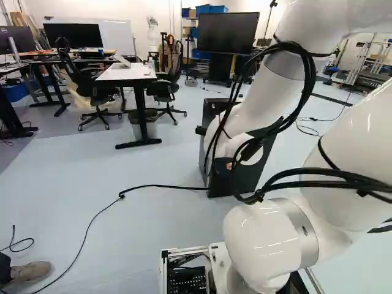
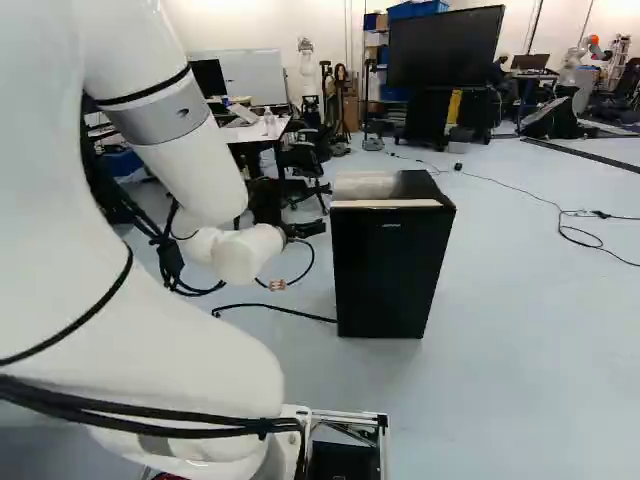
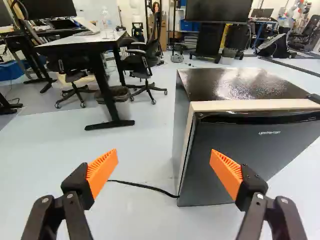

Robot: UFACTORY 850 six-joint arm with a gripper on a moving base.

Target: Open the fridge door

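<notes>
In the right base view my gripper [image 2: 305, 230] is at the left of the black fridge [image 2: 388, 275], near its upper part. The wrist view shows the gripper [image 3: 165, 172] open, orange pads wide apart, with nothing between them. Ahead of it and to one side stands the fridge [image 3: 210, 84], upright on the floor. Its dark door [image 3: 250, 155] looks closed, with a recessed edge [image 3: 260, 118] along its top under a pale strip. One finger overlaps the door in that view; contact cannot be told. My arm covers much of the fridge [image 1: 250, 174] in the left base view.
A black cable [image 2: 270, 306] lies on the floor beside the fridge. Beyond stand a white-topped desk [image 1: 125, 73], office chairs [image 1: 92, 86] and a large screen [image 2: 445, 47]. A shoe [image 1: 30, 271] shows at the left base view's lower left. Another robot [image 2: 580, 55] stands far back.
</notes>
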